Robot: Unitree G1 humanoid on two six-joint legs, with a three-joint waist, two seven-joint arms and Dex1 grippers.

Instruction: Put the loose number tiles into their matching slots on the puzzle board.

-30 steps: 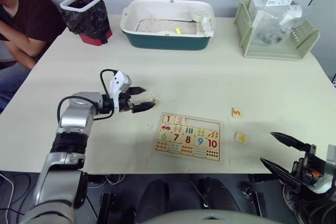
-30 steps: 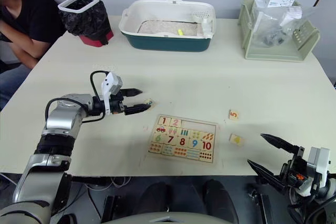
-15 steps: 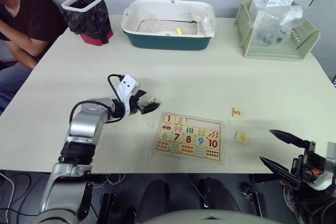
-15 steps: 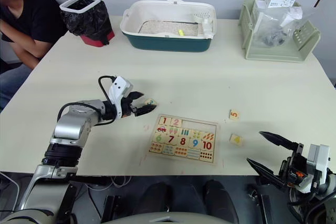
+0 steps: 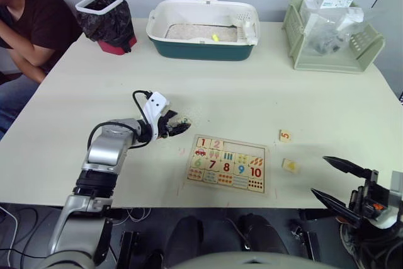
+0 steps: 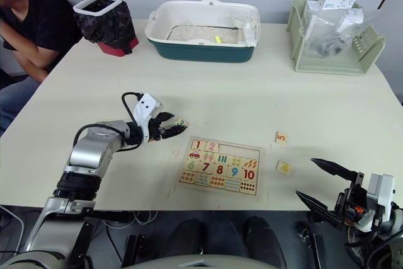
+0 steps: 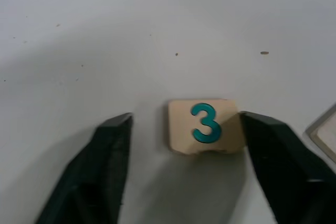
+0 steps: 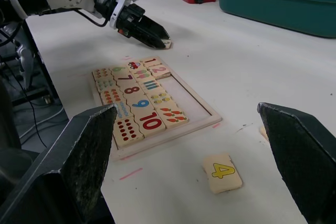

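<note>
Right gripper (image 5: 343,182) is idling nearest the robot, off the table's near right edge, fingers spread wide, holding nothing. No change there over the past second.

Just beyond it, the 4 tile (image 8: 222,172) is lying face up on the table right of the puzzle board (image 5: 227,164); the 5 tile (image 5: 284,135) is sitting a little farther back. Both untouched, well apart from either gripper.

On the board, 1 and 2 are sitting in the top row, 6 to 10 two rows below; the top-row slots (image 6: 238,151) to the right of the 2 are showing bare.

Left gripper (image 7: 184,129) is what is changing. A second ago it was hanging left of the 3 tile (image 7: 206,127) with a gap; now it is reaching in so the tile is lying between its two fingers. Fingers are parted: one pad (image 7: 268,140) is touching or nearly touching the tile's edge, the other standing clear of it. No grip made yet. Tile is lying flat on the table off the board's far left corner, digit up.

Judgement: approach is done, closing comes next. Tile is thin and flat, so a pinch may slide it rather than lift it.

Farther back: teal and white tray (image 5: 203,29), bin (image 5: 104,21), green basket (image 5: 330,36), a seated person (image 5: 28,26) at the far left corner.
</note>
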